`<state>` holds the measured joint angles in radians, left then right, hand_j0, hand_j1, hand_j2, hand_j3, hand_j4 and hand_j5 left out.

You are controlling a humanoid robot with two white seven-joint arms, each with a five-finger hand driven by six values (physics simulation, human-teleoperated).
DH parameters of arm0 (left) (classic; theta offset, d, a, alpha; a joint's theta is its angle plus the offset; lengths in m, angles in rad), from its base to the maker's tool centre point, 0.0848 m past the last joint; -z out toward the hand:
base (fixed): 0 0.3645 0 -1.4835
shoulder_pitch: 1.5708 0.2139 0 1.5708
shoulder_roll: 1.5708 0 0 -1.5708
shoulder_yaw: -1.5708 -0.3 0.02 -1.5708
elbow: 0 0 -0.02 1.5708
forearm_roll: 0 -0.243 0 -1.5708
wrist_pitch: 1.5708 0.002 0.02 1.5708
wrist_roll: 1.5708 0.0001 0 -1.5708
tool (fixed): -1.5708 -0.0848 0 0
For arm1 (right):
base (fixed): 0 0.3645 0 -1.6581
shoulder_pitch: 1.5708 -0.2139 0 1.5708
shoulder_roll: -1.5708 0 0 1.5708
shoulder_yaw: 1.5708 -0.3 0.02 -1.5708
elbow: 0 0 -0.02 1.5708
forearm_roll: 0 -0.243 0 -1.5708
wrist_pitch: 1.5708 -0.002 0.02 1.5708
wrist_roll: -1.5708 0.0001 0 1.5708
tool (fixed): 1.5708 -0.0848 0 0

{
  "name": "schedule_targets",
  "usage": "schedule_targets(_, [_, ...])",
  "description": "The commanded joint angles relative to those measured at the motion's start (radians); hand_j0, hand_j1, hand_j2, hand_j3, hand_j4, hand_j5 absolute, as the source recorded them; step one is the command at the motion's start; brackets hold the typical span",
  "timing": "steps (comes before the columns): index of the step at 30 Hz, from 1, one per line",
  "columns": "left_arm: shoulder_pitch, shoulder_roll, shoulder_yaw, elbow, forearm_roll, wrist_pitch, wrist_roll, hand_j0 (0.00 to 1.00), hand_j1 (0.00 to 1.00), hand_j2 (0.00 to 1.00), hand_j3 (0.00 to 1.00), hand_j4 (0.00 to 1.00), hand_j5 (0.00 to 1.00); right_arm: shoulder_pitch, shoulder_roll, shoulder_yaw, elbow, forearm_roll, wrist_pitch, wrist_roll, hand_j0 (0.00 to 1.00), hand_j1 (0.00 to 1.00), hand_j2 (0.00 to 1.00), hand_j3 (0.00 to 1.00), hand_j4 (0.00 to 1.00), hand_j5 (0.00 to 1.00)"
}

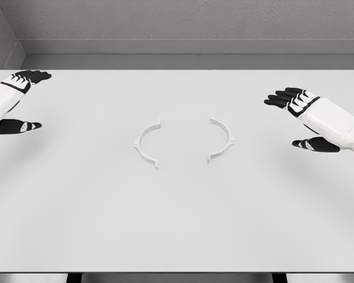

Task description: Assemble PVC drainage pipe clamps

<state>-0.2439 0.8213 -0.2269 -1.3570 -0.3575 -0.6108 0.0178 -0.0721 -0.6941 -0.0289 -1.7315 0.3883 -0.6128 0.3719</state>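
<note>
Clamp halves untouched, nothing grasped yet. Right hand point(304, 121), white with black fingers, hovers over right edge of the white flat surface point(177, 224), fingers spread, thumb apart, empty. Left hand point(15, 103) at far left, same pose, spread and empty. Between them, mid-surface: left white plastic half-ring clamp piece point(146, 143) and right white plastic half-ring clamp piece point(222, 138), open sides facing each other, clearly apart. Likely best: each hand takes its nearer half by the outer arc, slide together with end tabs aligned.
</note>
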Motion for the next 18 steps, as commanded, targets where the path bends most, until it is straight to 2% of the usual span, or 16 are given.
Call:
schedule_targets(1, [0.000, -0.014, 0.000, -0.007, 0.006, 0.000, 0.001, 1.00, 1.00, 1.00, 1.00, 1.00, 1.00, 0.000, -0.001, 0.001, 0.000, 0.001, 0.002, -0.001, 1.00, 1.00, 1.00, 1.00, 1.00, 1.00])
schedule_targets(4, [-0.003, -0.060, -0.006, -0.019, 0.006, 0.000, 0.001, 1.00, 1.00, 1.00, 1.00, 1.00, 1.00, -0.002, 0.001, 0.004, 0.003, 0.006, 0.002, 0.002, 1.00, 1.00, 1.00, 1.00, 1.00, 1.00])
schedule_targets(5, [-0.009, -0.074, -0.008, -0.019, 0.006, 0.000, 0.001, 1.00, 1.00, 1.00, 1.00, 1.00, 1.00, -0.024, 0.005, 0.021, 0.016, 0.004, 0.002, 0.002, 1.00, 1.00, 1.00, 1.00, 1.00, 1.00])
schedule_targets(7, [-0.014, -0.114, -0.014, -0.019, 0.003, 0.000, 0.001, 1.00, 1.00, 1.00, 1.00, 1.00, 1.00, -0.153, 0.037, 0.128, 0.079, 0.023, 0.002, -0.001, 1.00, 1.00, 1.00, 1.00, 1.00, 1.00])
schedule_targets(8, [-0.015, -0.116, -0.032, -0.019, 0.003, 0.000, 0.001, 1.00, 1.00, 1.00, 1.00, 1.00, 1.00, -0.208, 0.045, 0.181, 0.115, 0.070, 0.033, -0.002, 1.00, 1.00, 1.00, 1.00, 1.00, 1.00])
schedule_targets(9, [-0.020, -0.116, -0.035, -0.019, -0.001, 0.000, 0.001, 1.00, 1.00, 1.00, 1.00, 1.00, 1.00, -0.259, 0.091, 0.213, 0.156, 0.115, 0.051, -0.002, 1.00, 1.00, 1.00, 1.00, 1.00, 1.00])
schedule_targets(13, [-0.041, -0.119, -0.035, -0.017, 0.005, 0.000, 0.001, 1.00, 1.00, 1.00, 1.00, 1.00, 1.00, -0.348, 0.186, 0.254, 0.291, 0.228, 0.088, -0.002, 1.00, 1.00, 1.00, 1.00, 1.00, 1.00])
schedule_targets(15, [-0.038, -0.139, -0.037, -0.019, 0.002, 0.000, 0.001, 1.00, 1.00, 1.00, 1.00, 1.00, 1.00, -0.359, 0.206, 0.261, 0.325, 0.259, 0.099, -0.002, 1.00, 1.00, 1.00, 1.00, 1.00, 1.00])
schedule_targets(18, [-0.037, -0.157, -0.040, -0.019, -0.001, 0.000, 0.001, 1.00, 1.00, 1.00, 1.00, 1.00, 1.00, -0.354, 0.211, 0.307, 0.331, 0.279, 0.102, -0.002, 1.00, 1.00, 1.00, 1.00, 1.00, 1.00])
